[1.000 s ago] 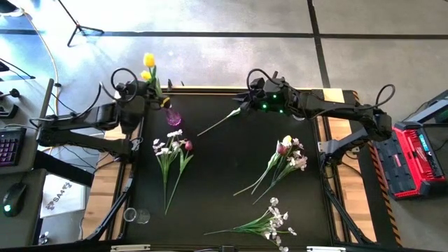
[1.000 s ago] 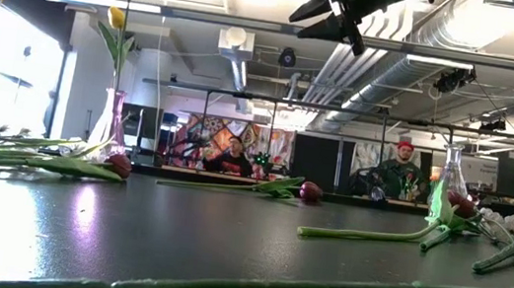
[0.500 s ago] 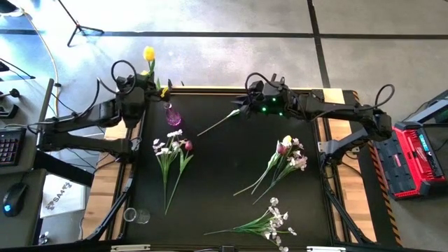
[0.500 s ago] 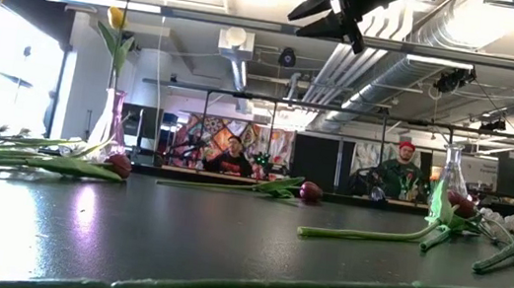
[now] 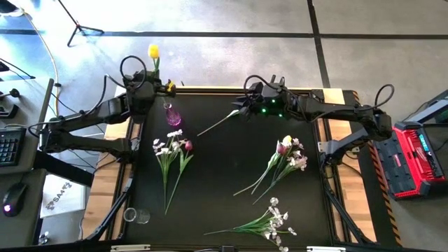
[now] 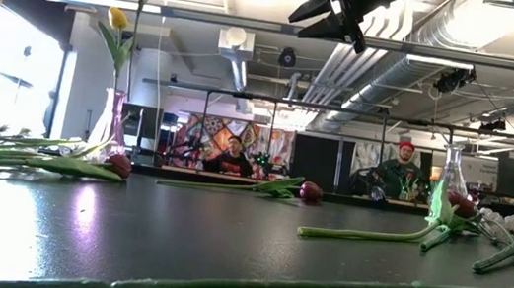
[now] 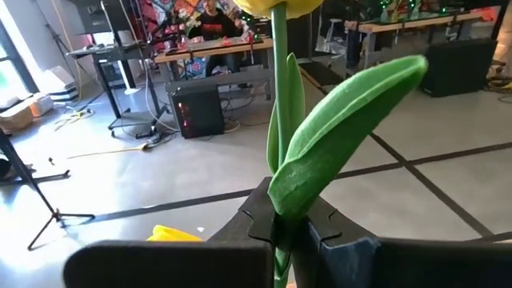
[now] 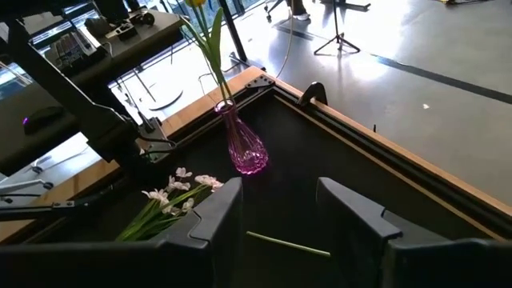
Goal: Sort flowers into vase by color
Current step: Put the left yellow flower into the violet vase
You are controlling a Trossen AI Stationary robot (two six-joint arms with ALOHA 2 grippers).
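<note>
My left gripper (image 5: 150,87) is by the table's far left corner, shut on a yellow tulip (image 5: 152,51) whose head stands high above it. A pink glass vase (image 5: 173,115) stands just near of that gripper, with a second yellow tulip (image 6: 116,18) standing in it by its stem. My right gripper (image 5: 242,106) hovers open at the far edge. It is over the head end of a dark red tulip (image 5: 218,122), which lies flat on the mat. In the right wrist view that stem (image 8: 288,244) shows between the fingers, well below them. My left gripper pinches the yellow tulip's green stem (image 7: 279,188) between its two fingers, just below the base of the big leaf (image 7: 344,120). The fingers come level and lie across the stem. The stem stands upright with the head above the fingers; the gripper hides its lower part.
Mixed bunches lie on the black mat: white sprays and a red tulip left of centre (image 5: 171,150), tulips and white blossoms on the right (image 5: 283,157), and a white spray near the front edge (image 5: 266,224). A small clear glass (image 5: 136,215) sits at the near left. People sit in the room behind.
My left gripper has moved toward the table's far edge, keeping its hold on the yellow tulip. The tulip's head now stands farther out beyond that edge.
</note>
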